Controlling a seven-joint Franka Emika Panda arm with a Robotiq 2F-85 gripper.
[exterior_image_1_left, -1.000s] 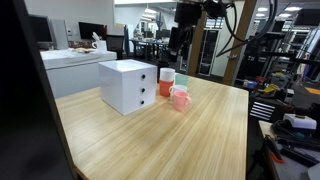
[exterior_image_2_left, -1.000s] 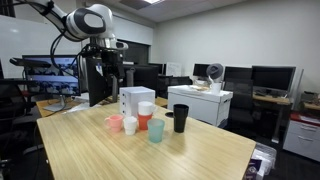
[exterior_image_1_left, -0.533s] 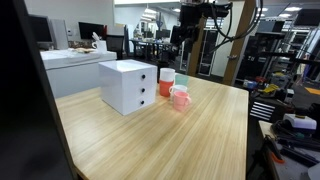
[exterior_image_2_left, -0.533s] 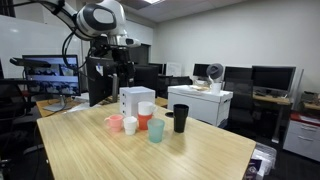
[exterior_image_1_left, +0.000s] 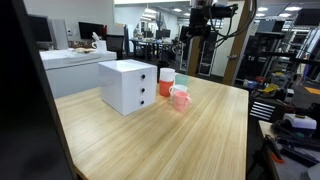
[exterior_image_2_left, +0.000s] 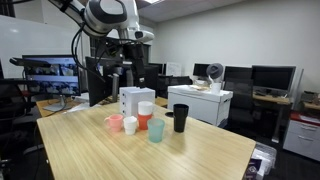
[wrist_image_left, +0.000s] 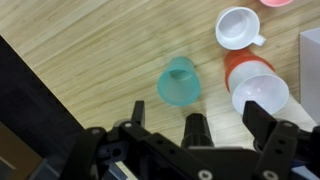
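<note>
Open robot gripper (wrist_image_left: 197, 128) hanging high above a cluster of cups on a wooden table (wrist_image_left: 80, 60).
In the wrist view the fingers are spread fully apart, holding and touching nothing. The teal cup (wrist_image_left: 180, 82) stands upright on the table directly below them. Just beyond it are a white mug (wrist_image_left: 238, 28) and a white cup (wrist_image_left: 262, 95) sitting in an orange cup (wrist_image_left: 240, 66). A pink mug (wrist_image_left: 272, 2) and a white drawer box (wrist_image_left: 312, 55) are cut off at the frame edges.

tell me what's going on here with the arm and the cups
A robot arm's gripper hangs open above the wooden table, holding nothing and touching nothing. In the wrist view a teal cup stands almost straight below it, with a white mug and an orange cup close by. A white drawer box stands next to the cups.
</note>
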